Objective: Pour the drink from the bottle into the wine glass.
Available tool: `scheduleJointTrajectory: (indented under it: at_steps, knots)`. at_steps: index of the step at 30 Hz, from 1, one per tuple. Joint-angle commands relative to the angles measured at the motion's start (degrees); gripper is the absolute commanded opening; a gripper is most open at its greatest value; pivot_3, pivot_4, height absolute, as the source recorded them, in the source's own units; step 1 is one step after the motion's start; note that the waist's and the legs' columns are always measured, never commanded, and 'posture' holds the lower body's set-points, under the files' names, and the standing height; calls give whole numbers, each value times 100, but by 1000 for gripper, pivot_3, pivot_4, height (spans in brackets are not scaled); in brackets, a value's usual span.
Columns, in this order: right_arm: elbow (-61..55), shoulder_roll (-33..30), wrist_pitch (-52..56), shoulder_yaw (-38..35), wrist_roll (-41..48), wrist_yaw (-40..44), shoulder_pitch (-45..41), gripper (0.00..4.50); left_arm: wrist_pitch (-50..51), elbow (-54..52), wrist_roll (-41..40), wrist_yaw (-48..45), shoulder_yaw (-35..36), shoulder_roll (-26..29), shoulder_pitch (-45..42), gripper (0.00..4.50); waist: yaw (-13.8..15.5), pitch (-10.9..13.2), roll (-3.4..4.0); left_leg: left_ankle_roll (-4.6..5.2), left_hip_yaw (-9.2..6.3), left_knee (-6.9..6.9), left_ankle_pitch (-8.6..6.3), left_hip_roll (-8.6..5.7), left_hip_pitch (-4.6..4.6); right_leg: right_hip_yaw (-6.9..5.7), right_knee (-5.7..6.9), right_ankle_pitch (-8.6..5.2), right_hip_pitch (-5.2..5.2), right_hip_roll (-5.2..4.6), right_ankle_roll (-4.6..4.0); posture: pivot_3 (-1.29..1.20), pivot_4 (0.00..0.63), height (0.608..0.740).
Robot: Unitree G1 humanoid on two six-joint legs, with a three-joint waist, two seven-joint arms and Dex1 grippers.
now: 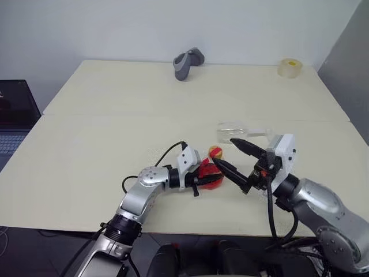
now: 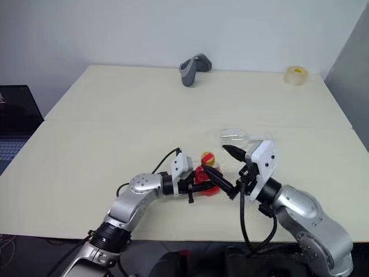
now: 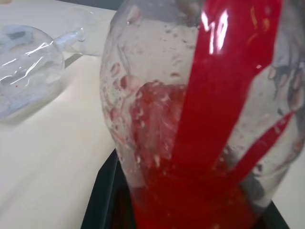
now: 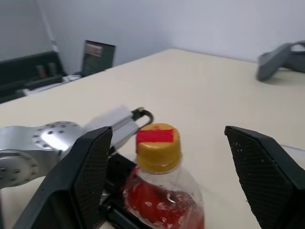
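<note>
The bottle (image 1: 211,173) of red drink (image 3: 209,119) sits near the table's (image 1: 86,150) front edge, pinched by the left gripper (image 1: 203,178), cap on. The right gripper (image 1: 237,161) – jaws spread – flanks the cap (image 4: 158,145). Just behind, the wine glass (image 1: 233,128) lies toppled; a grey object (image 1: 188,62) and tape roll (image 1: 289,67) sit far back.
</note>
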Motion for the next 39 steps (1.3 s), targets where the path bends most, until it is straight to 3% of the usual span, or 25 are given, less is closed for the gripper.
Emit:
scheduleJointTrajectory:
  at_steps: [1,18,21,27,30,32,39]
  knots:
    - [-198,205,20,212,-260,-422,-63,4024,36,106,106,131,58,2,-10,1183,-1,-1,2,0,-1,0,0,0,0,-2,0,0,0,1,0,0,150,740]
    - [83,462,-224,637,-649,-329,-74,4024,-28,156,167,56,-55,-17,-92,1120,-7,-2,3,1,1,-3,0,0,-2,-1,-5,1,-1,2,-4,0,150,740]
    - [121,463,-280,654,-700,-292,-63,3461,-24,130,170,42,-69,-8,-75,1078,-8,-2,3,1,1,-3,0,0,-2,0,-6,0,-1,2,-2,0,150,740]
    - [154,459,-353,678,-809,-190,-41,1347,-5,70,157,5,-90,17,-39,1060,-7,-2,3,1,1,-4,0,0,-2,-1,-7,0,-1,2,-2,0,150,740]
    - [187,431,-361,657,-798,-96,-62,1253,13,26,135,-39,-100,47,-23,1060,-8,-2,3,1,1,-4,0,0,-2,0,-8,0,-1,2,-2,0,150,740]
    - [279,310,-353,566,-661,162,-158,1253,7,-40,94,-188,-122,126,-25,1060,-9,-2,3,1,1,-4,0,0,-3,0,-9,0,-1,2,-2,0,150,740]
    - [1698,-1599,-265,-53,369,3042,-1297,1253,-143,-126,42,-1187,-360,713,-173,1033,-38,-1,6,3,2,-13,-1,4,4,-6,-26,8,7,12,-16,0,150,740]
